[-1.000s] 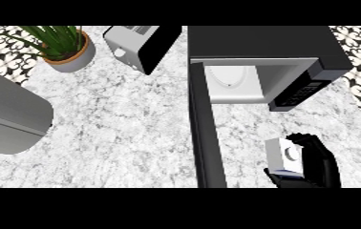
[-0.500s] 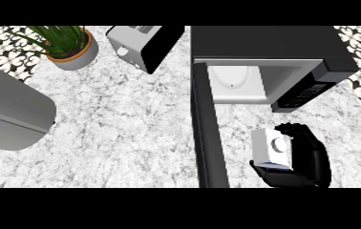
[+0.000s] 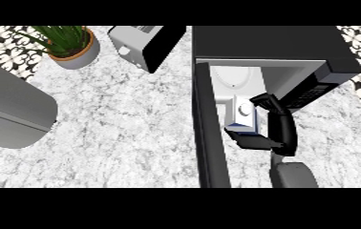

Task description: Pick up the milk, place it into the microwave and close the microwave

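Note:
The milk (image 3: 242, 115) is a small white carton with a blue base. It hangs at the mouth of the open microwave (image 3: 271, 44), just in front of the white cavity and its round plate (image 3: 237, 78). My right hand (image 3: 279, 128) is shut on the carton from its right side, with the thumb under the blue base. The microwave's black door (image 3: 210, 132) stands swung out toward me, left of the carton. My left hand does not show; a grey rounded object stands at the view's left edge.
A white-and-black toaster (image 3: 144, 44) stands left of the microwave at the back. A potted green plant (image 3: 68, 44) is at the back left. Marble counter (image 3: 120, 128) stretches between the grey object and the door.
My right hand has carried the milk away from the counter's front edge and up to the microwave's opening. The door and the grey object have stayed put.

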Action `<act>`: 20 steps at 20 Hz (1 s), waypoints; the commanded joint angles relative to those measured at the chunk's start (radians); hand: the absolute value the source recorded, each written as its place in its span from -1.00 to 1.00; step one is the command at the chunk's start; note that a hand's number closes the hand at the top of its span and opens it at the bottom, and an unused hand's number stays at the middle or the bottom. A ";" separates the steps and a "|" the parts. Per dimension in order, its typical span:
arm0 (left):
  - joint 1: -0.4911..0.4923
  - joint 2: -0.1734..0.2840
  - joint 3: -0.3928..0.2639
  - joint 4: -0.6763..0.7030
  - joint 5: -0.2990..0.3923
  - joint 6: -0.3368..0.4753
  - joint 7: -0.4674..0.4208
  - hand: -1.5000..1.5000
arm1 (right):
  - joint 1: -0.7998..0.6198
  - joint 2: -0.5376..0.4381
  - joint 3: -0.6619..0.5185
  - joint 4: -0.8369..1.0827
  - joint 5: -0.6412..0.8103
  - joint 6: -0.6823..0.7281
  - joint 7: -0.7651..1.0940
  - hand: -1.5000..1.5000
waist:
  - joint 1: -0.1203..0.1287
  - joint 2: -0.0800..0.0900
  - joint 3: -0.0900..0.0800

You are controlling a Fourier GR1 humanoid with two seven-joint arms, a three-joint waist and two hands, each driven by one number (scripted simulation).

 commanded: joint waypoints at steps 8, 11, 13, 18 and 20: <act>0.042 0.036 0.040 0.084 0.029 -0.061 -0.109 -1.00 | -0.315 -0.017 -0.140 0.493 -0.033 -0.084 -0.098 1.00 | 0.017 0.003 0.001; -0.017 0.007 0.022 0.073 0.011 -0.018 -0.047 -1.00 | -0.415 -0.050 -0.181 0.680 -0.010 -0.114 -0.179 1.00 | 0.021 0.009 0.002; 0.025 0.042 0.027 0.059 0.034 -0.064 -0.077 -1.00 | -0.462 -0.051 -0.181 0.741 0.022 -0.176 -0.171 1.00 | 0.024 0.008 0.001; -0.046 0.029 0.033 0.040 0.036 -0.036 -0.002 -1.00 | -0.596 -0.085 -0.212 0.931 0.061 -0.259 -0.227 1.00 | 0.044 0.021 0.003; -0.012 0.028 0.012 0.053 0.021 -0.043 -0.036 -1.00 | -0.603 -0.122 -0.226 0.985 0.060 -0.236 -0.263 1.00 | 0.050 0.021 0.003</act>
